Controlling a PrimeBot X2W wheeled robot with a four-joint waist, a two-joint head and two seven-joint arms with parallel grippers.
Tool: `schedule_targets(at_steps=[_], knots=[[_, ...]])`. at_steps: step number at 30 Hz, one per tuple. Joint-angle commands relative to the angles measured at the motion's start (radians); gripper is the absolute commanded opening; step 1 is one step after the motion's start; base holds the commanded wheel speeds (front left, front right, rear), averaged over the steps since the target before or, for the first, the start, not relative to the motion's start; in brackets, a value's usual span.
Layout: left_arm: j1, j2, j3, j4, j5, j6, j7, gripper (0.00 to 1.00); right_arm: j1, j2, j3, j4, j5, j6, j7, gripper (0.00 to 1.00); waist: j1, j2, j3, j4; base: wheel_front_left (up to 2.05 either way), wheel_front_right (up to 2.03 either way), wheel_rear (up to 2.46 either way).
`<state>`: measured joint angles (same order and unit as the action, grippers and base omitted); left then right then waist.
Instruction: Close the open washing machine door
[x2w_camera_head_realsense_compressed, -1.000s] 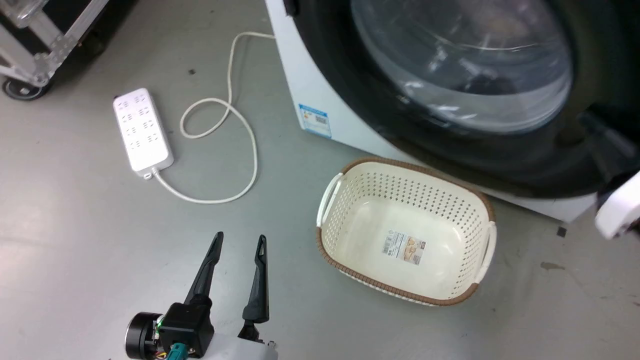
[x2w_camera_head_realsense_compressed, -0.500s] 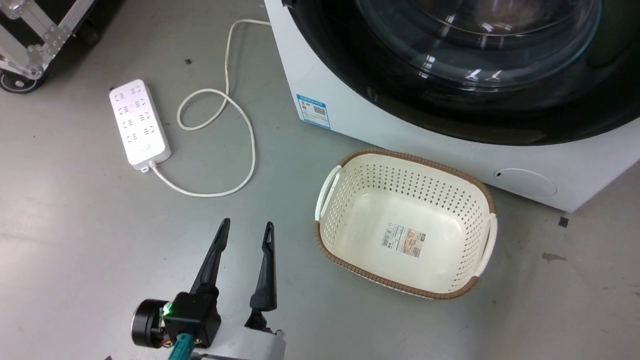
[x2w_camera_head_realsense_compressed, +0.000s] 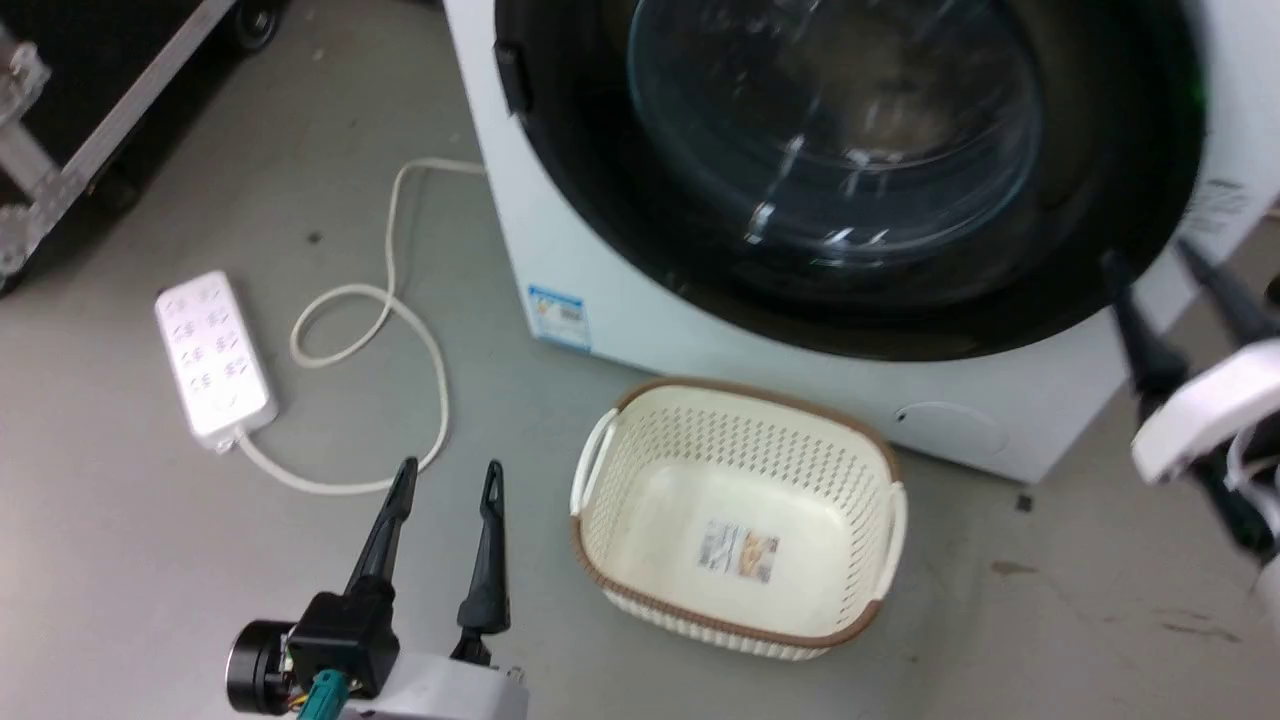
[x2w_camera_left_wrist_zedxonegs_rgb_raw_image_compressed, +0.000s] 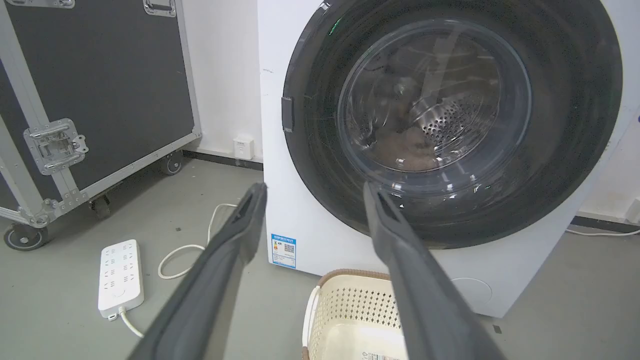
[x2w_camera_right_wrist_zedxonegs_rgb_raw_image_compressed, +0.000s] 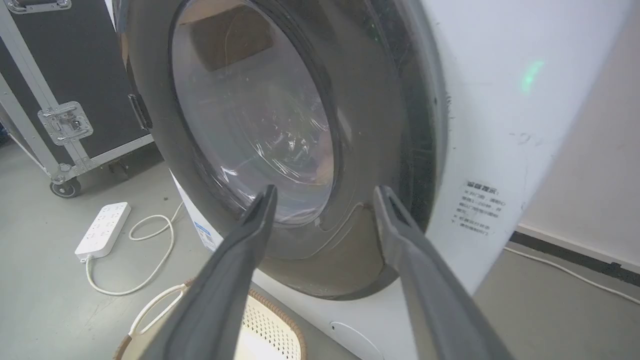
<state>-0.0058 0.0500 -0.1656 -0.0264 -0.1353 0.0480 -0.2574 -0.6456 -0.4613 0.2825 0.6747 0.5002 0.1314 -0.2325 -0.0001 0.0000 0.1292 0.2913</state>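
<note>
Where basket (x2w_camera_head_realsense_compressed: 745, 445) sits before washing machine door (x2w_camera_head_realsense_compressed: 830, 150), label (x2w_camera_head_realsense_compressed: 740, 551) inside

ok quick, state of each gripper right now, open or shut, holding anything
Left gripper: open, holding nothing.
Right gripper: open, holding nothing.

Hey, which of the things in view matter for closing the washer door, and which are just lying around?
For the job:
washing machine door
right gripper, open, near the door's rim
left gripper, open, above the floor

Just lying about:
laundry basket
power strip
wheeled case
</note>
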Motion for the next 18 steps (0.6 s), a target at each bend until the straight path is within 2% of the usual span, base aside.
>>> schedule_targets(at_steps=[1, 2, 6, 11, 14, 18], knots=[[0.015, 0.0, 0.007, 0.005, -0.002, -0.008, -0.004, 1.0, 0.032, 0.008, -0.007, -0.018, -0.001, -0.001, -0.009, 1.0, 0.0001, 0.0, -0.049, -0.046, 0.0, 0.0, 0.0], [0.037, 0.0, 0.034, 0.031, -0.01, -0.04, -0.004, 1.0, 0.178, 0.061, -0.084, -0.121, -0.053, -0.001, -0.026, 1.0, 0.0001, 0.0, -0.108, -0.094, 0.0, 0.0, 0.0], [0.058, 0.0, 0.056, 0.055, -0.01, -0.074, -0.004, 1.0, 0.35, 0.146, -0.215, -0.277, -0.189, -0.001, -0.029, 1.0, 0.0001, 0.0, -0.15, -0.135, 0.0, 0.0, 0.0], [0.069, 0.0, 0.074, 0.077, -0.014, -0.098, -0.004, 1.0, 0.567, 0.312, -0.387, -0.493, -0.383, -0.001, -0.029, 1.0, 0.0001, 0.0, -0.161, -0.17, 0.0, 0.0, 0.0], [0.073, 0.0, 0.074, 0.095, -0.014, -0.105, -0.004, 1.0, 0.658, 0.374, -0.433, -0.566, -0.466, -0.001, -0.029, 1.0, 0.0001, 0.0, -0.163, -0.181, 0.0, 0.0, 0.0], [0.077, 0.0, 0.074, 0.122, -0.008, -0.113, -0.004, 1.0, 0.723, 0.403, -0.445, -0.602, -0.522, -0.001, -0.029, 1.0, 0.0001, 0.0, -0.161, -0.187, 0.0, 0.0, 0.0]])
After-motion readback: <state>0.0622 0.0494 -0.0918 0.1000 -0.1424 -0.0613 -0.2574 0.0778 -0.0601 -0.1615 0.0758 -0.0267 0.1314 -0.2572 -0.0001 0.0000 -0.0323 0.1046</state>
